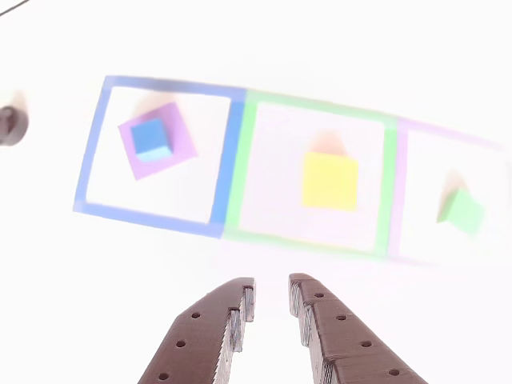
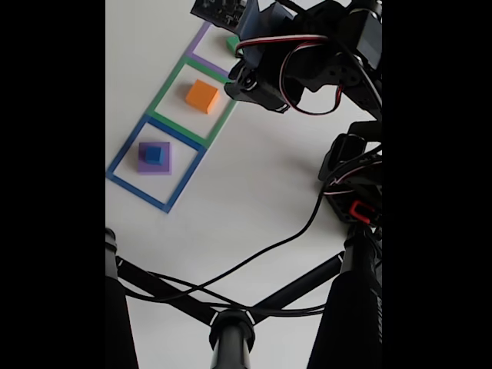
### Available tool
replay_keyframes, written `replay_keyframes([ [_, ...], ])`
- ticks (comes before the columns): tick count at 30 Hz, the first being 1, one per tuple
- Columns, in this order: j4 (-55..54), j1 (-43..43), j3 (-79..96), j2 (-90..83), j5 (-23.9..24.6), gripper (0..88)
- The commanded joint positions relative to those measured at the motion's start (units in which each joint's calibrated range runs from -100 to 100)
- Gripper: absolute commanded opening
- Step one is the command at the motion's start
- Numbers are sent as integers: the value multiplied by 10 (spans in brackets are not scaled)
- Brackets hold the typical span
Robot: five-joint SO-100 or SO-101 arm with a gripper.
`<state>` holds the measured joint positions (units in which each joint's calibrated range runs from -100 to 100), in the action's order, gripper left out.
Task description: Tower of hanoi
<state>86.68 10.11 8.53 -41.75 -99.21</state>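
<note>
In the other view, a small blue cube (image 1: 152, 138) sits on a pale-purple slab (image 1: 182, 134) inside the blue square outline (image 1: 90, 160) at the left. A yellow-orange cube (image 1: 330, 181) rests in the green outline (image 1: 240, 168) in the middle. A green cube (image 1: 462, 211) lies in the purple outline (image 1: 398, 192) at the right. My gripper (image 1: 272, 288) hovers above the table, nearer than the middle square, open with nothing between its fingers. The fixed view shows the blue cube (image 2: 154, 154) on the slab (image 2: 165, 165), the orange cube (image 2: 202, 96), and the green cube (image 2: 232, 44) partly hidden by the arm.
A dark round object (image 1: 8, 124) sits at the far left edge of the other view. In the fixed view, the arm's body and red-white cables (image 2: 307, 69) hang over the upper right. Black stand legs (image 2: 231, 323) and a cable cross the near table.
</note>
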Motion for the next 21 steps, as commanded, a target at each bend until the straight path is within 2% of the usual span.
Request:
replay_keyframes([
  [1,13,38,-26,-29,-8,0],
  [4,21,54,-22,-33,-8,17],
  [9,-44,53,62,-53,-8,221],
  [13,-207,41,230,-96,-8,301],
  [15,-323,39,328,-113,-8,328],
  [21,-643,41,547,-100,-8,355],
])
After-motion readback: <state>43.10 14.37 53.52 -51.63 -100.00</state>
